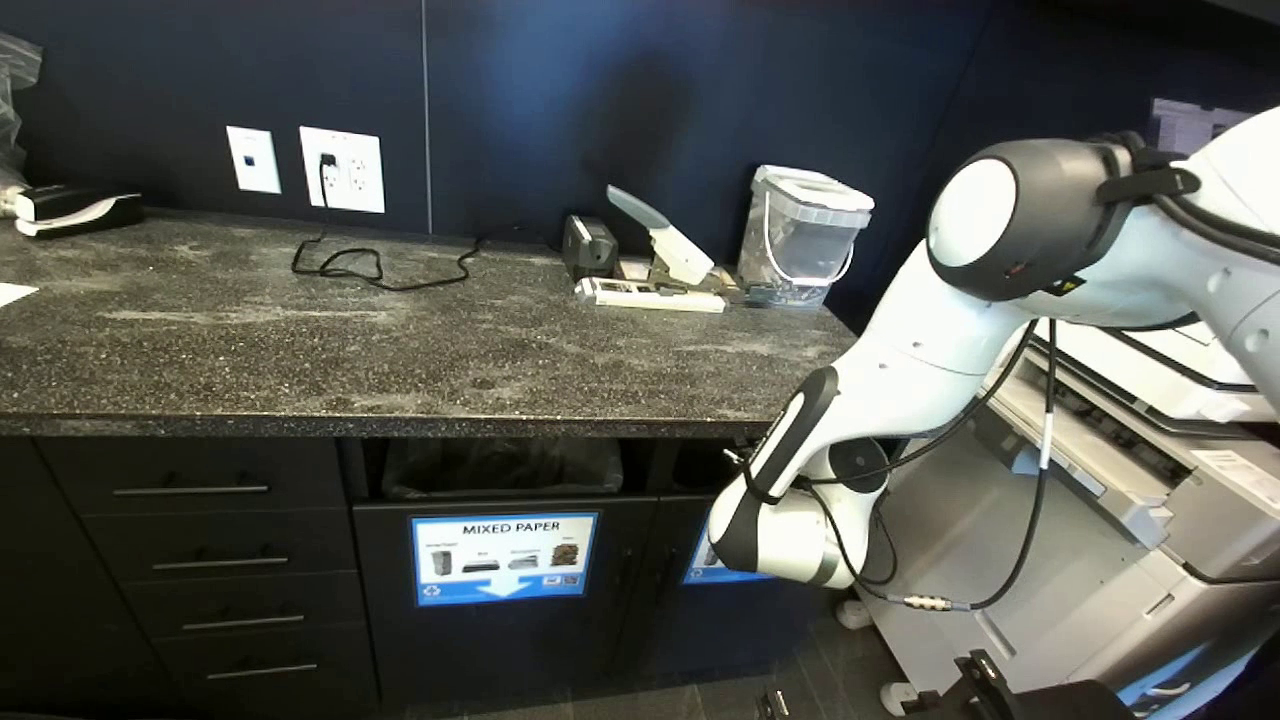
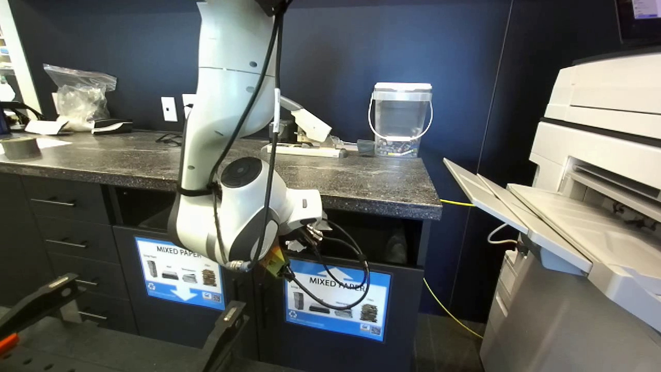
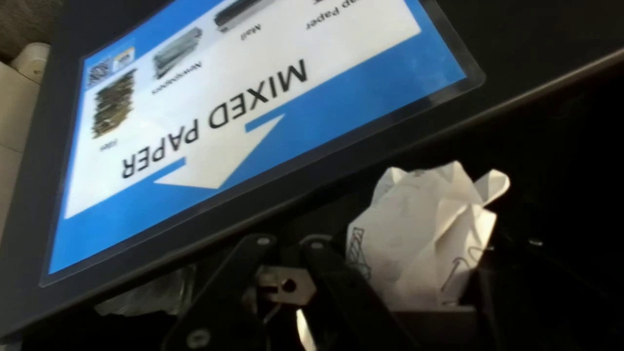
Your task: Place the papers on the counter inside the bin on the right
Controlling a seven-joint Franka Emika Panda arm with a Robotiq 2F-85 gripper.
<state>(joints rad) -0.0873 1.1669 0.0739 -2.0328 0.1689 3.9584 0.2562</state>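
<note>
- A crumpled white paper (image 3: 414, 253) is showing in the wrist view, which is standing upside down; it is appearing just past the rim of the right-hand bin (image 2: 403, 305), against the dark opening. How deep it is sitting, I cannot tell.
- The paper is bearing sharp creases, with jagged peaks along one edge and a small curled flap sticking out at a corner.
- Its faces are catching the light in pale cream, while its hollows are greying.
- Dark hatching is running along one side, and a thin curved mark is crossing another fold.
- The pincer (image 3: 290, 243) is hanging beside the paper, its dark fingers (image 3: 336, 278) leaning toward each other. It is slightly open, but shadow is hiding the contact, so I cannot tell whether it is grasping the paper.
- A MIXED PAPER sign (image 3: 273, 58) is covering part of the bin's front.
- In an exterior view, a flat white sheet (image 2: 54, 143) is lying on the bench (image 2: 361, 178), just beside a grey roll (image 2: 20, 148).
</note>
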